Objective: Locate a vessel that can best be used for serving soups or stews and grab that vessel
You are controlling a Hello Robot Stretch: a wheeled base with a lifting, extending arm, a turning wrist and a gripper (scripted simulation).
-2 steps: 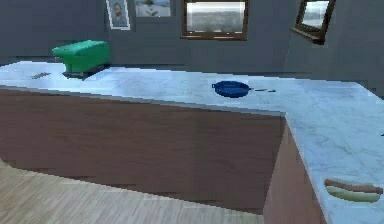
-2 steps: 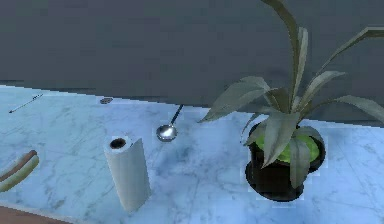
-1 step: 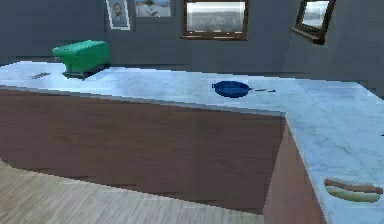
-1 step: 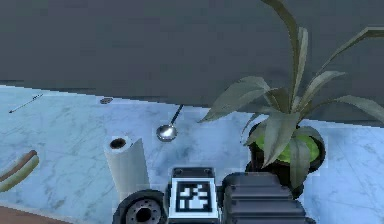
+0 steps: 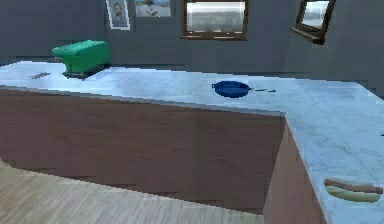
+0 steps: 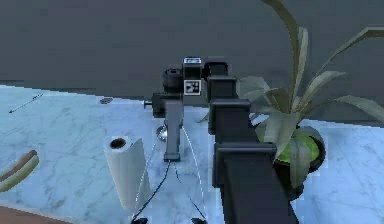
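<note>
1 blue handled vessel (image 5: pixel 231 89), likeliest for soup, rests at the table's (image 5: pixel 150 85) middle, unobstructed for grabbing. Arm side view: the tool (image 6: pixel 158 100) reaches over the table, a paper roll (image 6: pixel 127 170) at the table's near edge; I cannot tell its spread or load.

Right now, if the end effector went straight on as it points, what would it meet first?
The end effector seems to point toward the arm side view's bottom edge; the way looks free. A paper towel roll stands close left; depth unclear.
</note>
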